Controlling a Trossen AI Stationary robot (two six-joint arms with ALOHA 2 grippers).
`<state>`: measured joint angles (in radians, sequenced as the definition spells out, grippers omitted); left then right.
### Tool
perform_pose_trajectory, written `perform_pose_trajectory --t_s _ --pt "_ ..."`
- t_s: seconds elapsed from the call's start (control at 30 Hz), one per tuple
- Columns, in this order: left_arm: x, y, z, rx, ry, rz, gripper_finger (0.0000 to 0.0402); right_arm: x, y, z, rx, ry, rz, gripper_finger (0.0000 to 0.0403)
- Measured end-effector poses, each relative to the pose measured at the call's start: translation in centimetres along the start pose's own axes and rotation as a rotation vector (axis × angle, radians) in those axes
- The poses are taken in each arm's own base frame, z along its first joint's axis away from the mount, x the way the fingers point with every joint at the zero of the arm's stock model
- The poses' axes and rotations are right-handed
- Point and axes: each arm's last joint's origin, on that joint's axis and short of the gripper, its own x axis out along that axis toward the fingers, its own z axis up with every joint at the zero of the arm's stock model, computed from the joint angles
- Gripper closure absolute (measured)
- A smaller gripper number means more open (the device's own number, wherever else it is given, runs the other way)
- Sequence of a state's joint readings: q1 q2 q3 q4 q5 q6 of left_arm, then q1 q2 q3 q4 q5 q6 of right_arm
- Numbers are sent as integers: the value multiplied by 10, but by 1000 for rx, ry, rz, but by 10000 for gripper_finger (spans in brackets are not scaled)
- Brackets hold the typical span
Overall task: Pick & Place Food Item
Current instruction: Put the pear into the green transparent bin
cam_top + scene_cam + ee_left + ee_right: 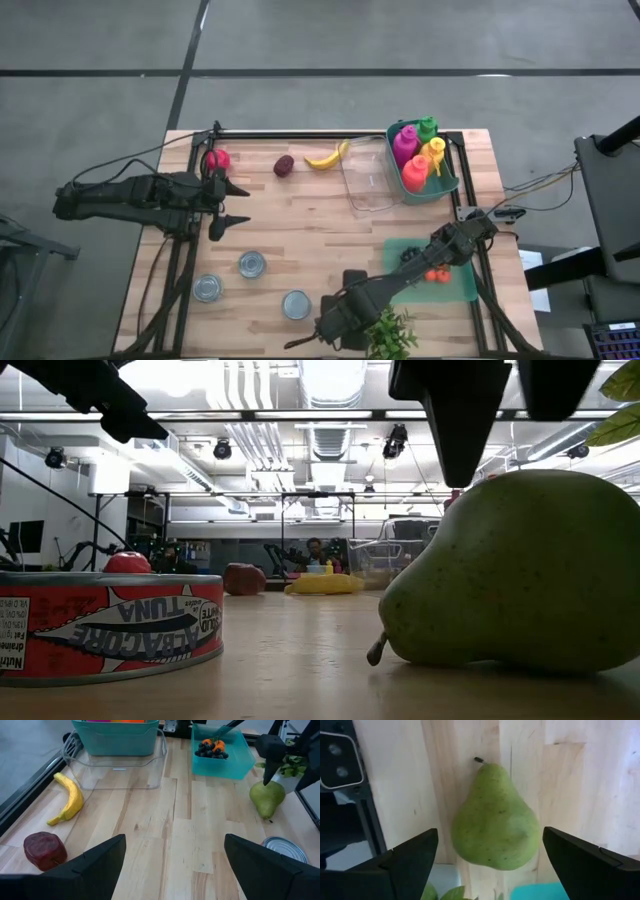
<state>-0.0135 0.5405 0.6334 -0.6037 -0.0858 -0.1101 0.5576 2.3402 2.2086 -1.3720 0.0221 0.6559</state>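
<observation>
Pear (495, 817) lies on wooden table (570, 780); right hand (490, 860) wide open above, empty; lab behind.

Pear (495, 820) (on table (560, 780)) beneath claw (490, 857)

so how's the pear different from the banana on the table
The pear is green and plump; the banana is yellow, long and curved. The pear lies under the open right gripper at the near edge; the banana lies by the clear container, no gripper near. Both lie on the bare wood.
</observation>
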Motion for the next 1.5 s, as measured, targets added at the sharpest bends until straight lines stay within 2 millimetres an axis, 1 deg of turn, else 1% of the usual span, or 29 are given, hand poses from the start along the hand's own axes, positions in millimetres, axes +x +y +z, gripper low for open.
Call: perform_pose_trajectory --t_s 0.27,0.67,1.5 --pt "0 0 0 0 0 0 58 5 1 -3 -6 17 -7 44" --pt "0 0 0 0 0 0 58 28 2 -5 -17 38 6 44" --pt "0 0 0 0 0 0 58 29 -1 -4 -29 41 -7 44"
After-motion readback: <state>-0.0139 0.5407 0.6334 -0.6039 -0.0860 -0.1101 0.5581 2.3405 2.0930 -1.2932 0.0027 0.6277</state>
